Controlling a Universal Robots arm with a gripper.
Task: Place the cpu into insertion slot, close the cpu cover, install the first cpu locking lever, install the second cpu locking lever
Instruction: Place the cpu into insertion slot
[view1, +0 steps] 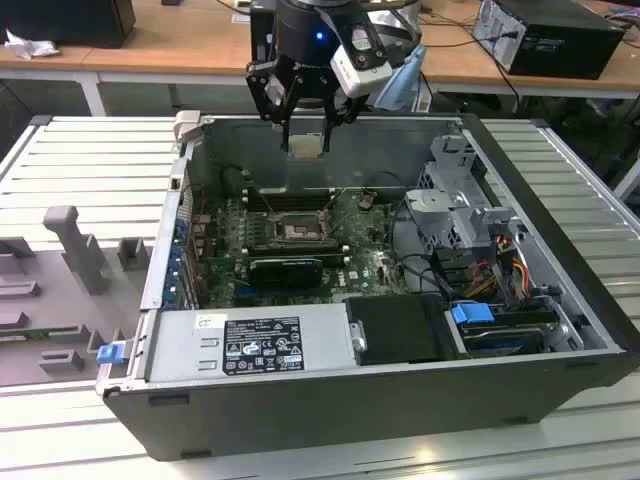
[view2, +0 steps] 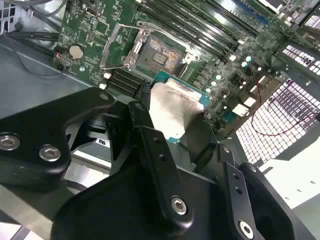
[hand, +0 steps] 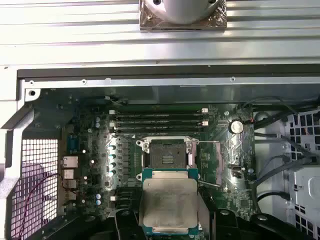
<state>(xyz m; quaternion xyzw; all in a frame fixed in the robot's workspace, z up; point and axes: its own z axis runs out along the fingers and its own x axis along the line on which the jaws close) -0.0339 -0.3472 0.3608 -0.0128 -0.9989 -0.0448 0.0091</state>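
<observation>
My gripper (view1: 305, 138), clamped on the cpu (view1: 305, 148), holds it high over the open insertion slot (view1: 297, 230). I judge it needs lowering level, edges square to the slot.

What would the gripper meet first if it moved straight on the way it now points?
Likely the open insertion slot or the circuit board just beside it, with the held cpu touching before the gripper. The path between looks free, though depth is unclear.
</observation>
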